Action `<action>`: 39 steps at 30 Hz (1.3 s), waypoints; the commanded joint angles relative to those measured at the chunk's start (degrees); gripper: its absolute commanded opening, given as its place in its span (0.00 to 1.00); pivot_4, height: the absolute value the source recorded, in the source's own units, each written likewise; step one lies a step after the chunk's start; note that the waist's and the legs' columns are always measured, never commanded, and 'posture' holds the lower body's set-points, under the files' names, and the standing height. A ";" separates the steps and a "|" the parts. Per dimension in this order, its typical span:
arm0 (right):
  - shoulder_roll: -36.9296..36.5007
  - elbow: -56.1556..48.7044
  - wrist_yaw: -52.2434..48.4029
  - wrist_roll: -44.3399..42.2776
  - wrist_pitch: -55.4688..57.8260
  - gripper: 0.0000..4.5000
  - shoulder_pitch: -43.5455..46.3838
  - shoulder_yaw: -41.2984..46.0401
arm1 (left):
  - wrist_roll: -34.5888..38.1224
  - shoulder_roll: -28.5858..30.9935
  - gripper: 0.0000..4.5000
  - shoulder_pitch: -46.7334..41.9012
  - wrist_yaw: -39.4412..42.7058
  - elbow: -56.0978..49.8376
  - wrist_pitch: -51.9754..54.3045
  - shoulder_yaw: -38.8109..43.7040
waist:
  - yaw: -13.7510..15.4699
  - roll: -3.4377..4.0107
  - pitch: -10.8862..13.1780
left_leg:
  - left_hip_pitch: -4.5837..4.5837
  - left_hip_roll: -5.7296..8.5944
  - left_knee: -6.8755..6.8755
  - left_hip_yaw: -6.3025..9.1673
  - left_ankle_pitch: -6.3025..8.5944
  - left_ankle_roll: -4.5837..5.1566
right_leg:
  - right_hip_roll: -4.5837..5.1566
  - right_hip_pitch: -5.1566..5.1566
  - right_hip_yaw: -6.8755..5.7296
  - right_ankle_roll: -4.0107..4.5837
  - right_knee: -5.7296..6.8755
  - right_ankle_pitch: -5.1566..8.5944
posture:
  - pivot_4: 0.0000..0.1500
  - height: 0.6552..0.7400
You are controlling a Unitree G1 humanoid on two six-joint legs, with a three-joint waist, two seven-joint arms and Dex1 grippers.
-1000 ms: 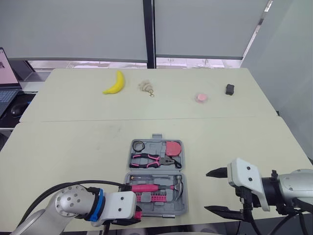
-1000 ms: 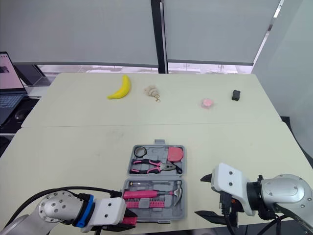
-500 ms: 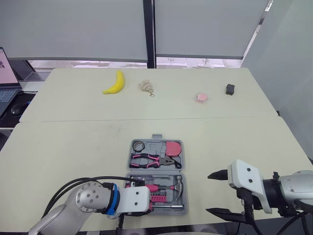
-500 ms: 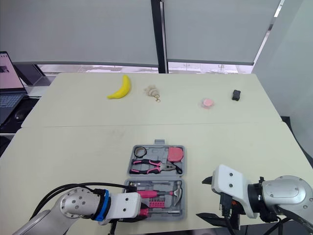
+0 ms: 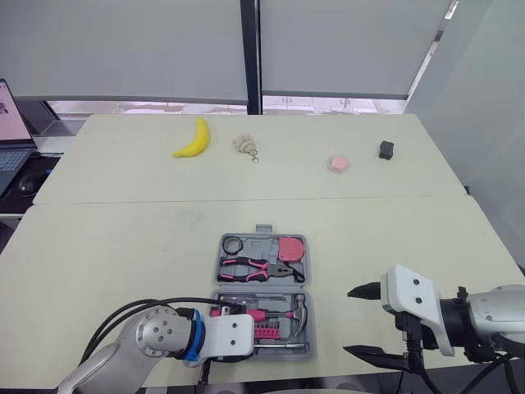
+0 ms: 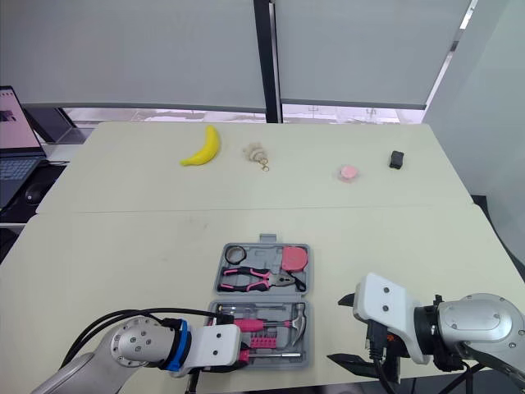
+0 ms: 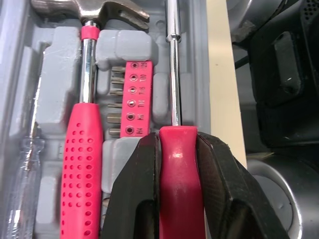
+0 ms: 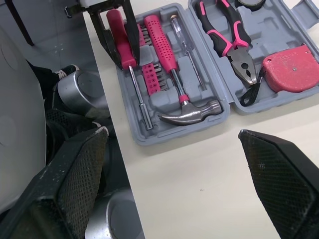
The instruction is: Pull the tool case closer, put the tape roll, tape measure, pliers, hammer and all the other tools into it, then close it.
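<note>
The work surface is being formed by two pale cream tables [image 5: 98,246] set edge to edge along a seam [image 5: 246,200]. The windows behind are being covered by grey roller blinds [image 5: 123,49], divided by a dark mullion [image 5: 250,49]. Daylight is being admitted through a narrow strip [image 5: 164,107] beneath them. The right side is being closed off by a white wall [image 5: 484,98].

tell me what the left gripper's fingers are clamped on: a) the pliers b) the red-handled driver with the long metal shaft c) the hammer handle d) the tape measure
B: in the left wrist view the left gripper has its black fingers pressed on both sides of the red-handled driver, which lies in the tool case, while the hammer lies untouched beside it.
</note>
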State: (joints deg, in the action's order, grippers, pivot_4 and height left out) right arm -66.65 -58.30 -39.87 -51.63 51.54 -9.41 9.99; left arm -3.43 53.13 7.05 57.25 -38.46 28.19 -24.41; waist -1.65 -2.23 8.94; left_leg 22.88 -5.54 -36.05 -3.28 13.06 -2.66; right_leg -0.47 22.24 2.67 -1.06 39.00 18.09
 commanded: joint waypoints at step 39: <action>1.77 -0.52 1.80 1.81 -0.46 1.00 4.56 -3.53 | 16.82 3.78 0.38 -4.03 16.33 8.61 -11.99 13.07 | 0.15 0.02 -0.02 | -0.01 0.00 -0.06 -0.02 0.00 0.00 | -0.02 -0.03 -0.01 0.00 0.05 -0.01 | 1.00 1.00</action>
State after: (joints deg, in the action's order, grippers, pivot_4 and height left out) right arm -65.01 -58.16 -38.42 -50.18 51.57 -5.48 6.48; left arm 14.62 57.37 3.72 74.32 -29.38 17.02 -10.06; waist -1.51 -2.21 8.93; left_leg 22.88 -5.54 -36.12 -3.30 13.06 -2.66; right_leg -0.49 22.22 2.66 -1.06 39.05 18.07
